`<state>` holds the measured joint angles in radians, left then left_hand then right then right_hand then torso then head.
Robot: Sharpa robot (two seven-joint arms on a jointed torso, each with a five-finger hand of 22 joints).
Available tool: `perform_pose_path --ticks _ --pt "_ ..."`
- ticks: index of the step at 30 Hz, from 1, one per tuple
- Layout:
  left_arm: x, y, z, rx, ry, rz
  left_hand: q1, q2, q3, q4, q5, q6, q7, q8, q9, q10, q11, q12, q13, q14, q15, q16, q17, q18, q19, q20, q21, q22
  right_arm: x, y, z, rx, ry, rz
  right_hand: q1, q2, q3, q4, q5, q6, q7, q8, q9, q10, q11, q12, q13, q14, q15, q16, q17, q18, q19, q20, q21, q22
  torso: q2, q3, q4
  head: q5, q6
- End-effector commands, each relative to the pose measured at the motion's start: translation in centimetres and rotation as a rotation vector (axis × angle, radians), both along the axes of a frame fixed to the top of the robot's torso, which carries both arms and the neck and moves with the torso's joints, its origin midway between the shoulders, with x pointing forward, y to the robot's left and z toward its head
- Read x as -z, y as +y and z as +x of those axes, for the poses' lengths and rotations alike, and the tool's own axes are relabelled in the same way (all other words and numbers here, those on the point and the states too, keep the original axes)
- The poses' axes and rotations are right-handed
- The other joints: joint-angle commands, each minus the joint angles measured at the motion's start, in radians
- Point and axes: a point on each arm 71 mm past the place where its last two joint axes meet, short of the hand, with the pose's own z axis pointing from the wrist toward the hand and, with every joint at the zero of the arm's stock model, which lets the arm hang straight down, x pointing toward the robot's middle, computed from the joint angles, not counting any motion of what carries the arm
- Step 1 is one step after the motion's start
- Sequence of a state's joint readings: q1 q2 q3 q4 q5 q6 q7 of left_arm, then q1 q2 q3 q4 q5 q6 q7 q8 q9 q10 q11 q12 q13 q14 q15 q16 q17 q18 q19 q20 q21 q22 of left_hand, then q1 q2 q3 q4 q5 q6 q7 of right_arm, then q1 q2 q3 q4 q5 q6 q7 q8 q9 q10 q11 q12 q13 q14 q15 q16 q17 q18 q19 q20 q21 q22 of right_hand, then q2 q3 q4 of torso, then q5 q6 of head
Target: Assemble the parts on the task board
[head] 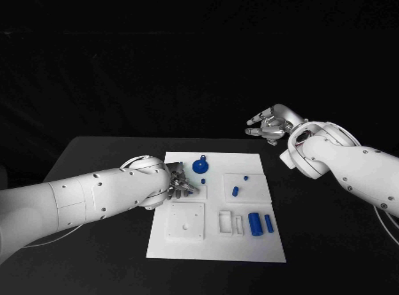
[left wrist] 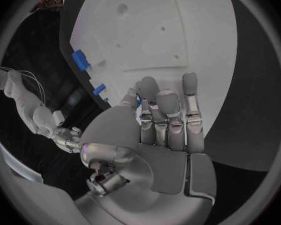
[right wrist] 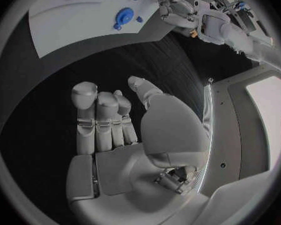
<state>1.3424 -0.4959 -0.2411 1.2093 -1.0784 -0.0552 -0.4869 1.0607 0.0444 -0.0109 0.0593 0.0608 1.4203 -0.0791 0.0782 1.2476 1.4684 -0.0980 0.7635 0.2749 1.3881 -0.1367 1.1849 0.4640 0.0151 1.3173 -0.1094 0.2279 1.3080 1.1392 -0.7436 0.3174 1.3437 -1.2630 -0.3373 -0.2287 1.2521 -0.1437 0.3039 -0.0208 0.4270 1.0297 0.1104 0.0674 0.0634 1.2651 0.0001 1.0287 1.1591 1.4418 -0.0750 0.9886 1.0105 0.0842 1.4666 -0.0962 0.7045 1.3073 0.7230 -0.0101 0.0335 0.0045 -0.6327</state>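
Observation:
The white task board (head: 186,246) lies in the middle of the table. On it are a round blue knob (head: 199,166), a small peg (head: 245,177), a short blue piece (head: 236,191) and two blue cylinders (head: 261,223). My left hand (head: 180,183) hovers low over the board's left half, just below the knob. A small blue part (left wrist: 138,102) shows between its thumb and a finger (left wrist: 148,92); I cannot tell whether it is pinched. My right hand (head: 269,125) hovers over bare table beyond the board's far right corner, fingers loose and apart, holding nothing (right wrist: 109,125).
White raised fixtures stand on the board: a square block (head: 186,221) at front left and a small bracket (head: 226,222) beside the cylinders. Black table (head: 102,160) surrounds the board on all sides. In the right wrist view the board (right wrist: 84,20) and knob (right wrist: 123,16) lie ahead.

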Motion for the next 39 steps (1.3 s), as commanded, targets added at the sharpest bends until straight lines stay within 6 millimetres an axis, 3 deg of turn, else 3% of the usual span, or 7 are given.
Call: perform_pose_path --ticks 1,9,14,19,26,34,39 --pt "0.1 0.2 0.0 -0.007 0.013 0.0 -0.001 -0.029 0.022 0.036 -0.006 0.001 0.006 -0.003 0.001 0.044 -0.002 -0.002 -0.001 0.004 0.001 -0.002 -0.001 0.013 0.007 -0.002 -0.007 0.011 0.0 0.1 0.0 -0.007 -0.005 0.003 -0.009 0.0 0.0 -0.004 0.005 -0.006 0.001 -0.006 -0.002 -0.002 -0.004 0.001 -0.001 0.004 0.001 0.001 0.0 0.018 0.054 0.004 0.001 0.077 0.0 0.0002 -0.0005 0.0 0.001" --pt "0.1 0.6 0.1 -0.013 0.017 -0.012 0.0 -0.154 0.105 0.194 -0.013 0.01 0.004 -0.005 0.003 0.046 -0.005 0.001 -0.01 0.003 -0.005 -0.001 0.007 -0.005 0.009 -0.019 -0.013 0.012 0.1 0.1 0.0 -0.01 -0.002 0.007 -0.01 -0.001 -0.001 -0.002 0.005 -0.017 0.002 -0.006 -0.002 -0.004 -0.003 -0.002 -0.004 0.004 0.001 -0.002 -0.003 0.018 0.053 0.004 -0.001 0.077 0.001 -0.0006 0.0011 -0.004 0.003" --pt "0.1 0.8 0.0 -0.018 0.029 -0.029 0.006 -0.18 0.095 0.224 -0.012 0.009 0.005 -0.006 0.002 0.046 -0.004 0.002 -0.012 0.002 -0.006 -0.003 0.007 -0.007 0.01 -0.021 -0.015 0.013 0.2 0.1 0.0 -0.01 -0.001 0.007 -0.01 -0.001 -0.001 -0.002 0.005 -0.017 0.002 -0.006 -0.002 -0.004 -0.003 -0.002 -0.004 0.004 0.001 -0.002 -0.003 0.018 0.053 0.004 -0.001 0.077 -0.001 0.0007 0.0009 -0.004 0.004" --pt "-0.2 1.0 -0.1 -0.036 0.072 -0.077 0.01 -0.147 0.031 0.198 -0.013 0.006 0.006 -0.007 -0.007 0.045 -0.005 0.003 -0.014 0.003 -0.007 -0.004 0.011 -0.015 0.011 -0.029 -0.017 0.013 0.3 0.1 0.0 -0.01 0.002 0.008 -0.011 -0.001 -0.002 0.0 0.006 -0.018 0.002 -0.006 -0.002 -0.003 -0.003 0.0 -0.002 0.004 0.002 -0.002 -0.003 0.018 0.054 0.004 0.0 0.077 0.0 -0.0002 -0.0005 -0.006 0.011" --pt "-1.8 1.4 0.6 -0.07 0.078 -0.157 0.005 -0.185 0.022 0.227 -0.012 -0.015 0.013 -0.015 -0.044 0.046 -0.003 -0.006 -0.019 -0.002 -0.007 -0.013 0.009 -0.015 0.008 -0.031 -0.02 0.012 0.5 0.0 0.0 -0.007 0.008 0.008 -0.011 -0.001 -0.002 0.0 0.006 -0.018 0.002 -0.006 -0.002 -0.003 -0.003 0.0 -0.002 0.004 0.002 -0.002 -0.003 0.018 0.054 0.004 0.0 0.077 -0.002 0.0011 0.0014 -0.006 0.015" --pt "-3.1 2.3 1.5 -0.117 0.075 -0.231 -0.008 -0.185 -0.007 0.229 -0.012 -0.043 0.027 -0.016 -0.225 0.046 0.004 -0.013 -0.023 -0.002 -0.005 -0.024 0.012 -0.015 0.01 -0.034 -0.028 0.011 0.8 0.0 0.0 -0.005 0.012 0.008 -0.011 0.0 -0.003 0.001 0.005 -0.023 0.003 -0.007 -0.002 -0.004 -0.003 -0.001 -0.003 0.004 0.002 -0.002 -0.003 0.019 0.054 0.004 -0.002 0.076 -0.001 0.0009 0.0021 0.0 0.022" --pt "-3.5 3.0 2.1 -0.14 0.069 -0.239 0.027 -0.108 0.0 0.155 -0.004 -0.082 0.042 -0.014 -0.323 0.045 0.011 -0.034 -0.022 -0.009 0.001 -0.034 0.006 -0.015 0.004 -0.031 -0.034 0.009 0.8 0.0 0.0 -0.005 0.014 0.008 -0.011 0.0 -0.003 0.001 0.005 -0.023 0.003 -0.007 -0.002 -0.004 -0.003 -0.001 -0.003 0.004 0.002 -0.002 -0.003 0.019 0.054 0.004 -0.002 0.076 0.0 0.0006 -0.0001 0.001 0.026"
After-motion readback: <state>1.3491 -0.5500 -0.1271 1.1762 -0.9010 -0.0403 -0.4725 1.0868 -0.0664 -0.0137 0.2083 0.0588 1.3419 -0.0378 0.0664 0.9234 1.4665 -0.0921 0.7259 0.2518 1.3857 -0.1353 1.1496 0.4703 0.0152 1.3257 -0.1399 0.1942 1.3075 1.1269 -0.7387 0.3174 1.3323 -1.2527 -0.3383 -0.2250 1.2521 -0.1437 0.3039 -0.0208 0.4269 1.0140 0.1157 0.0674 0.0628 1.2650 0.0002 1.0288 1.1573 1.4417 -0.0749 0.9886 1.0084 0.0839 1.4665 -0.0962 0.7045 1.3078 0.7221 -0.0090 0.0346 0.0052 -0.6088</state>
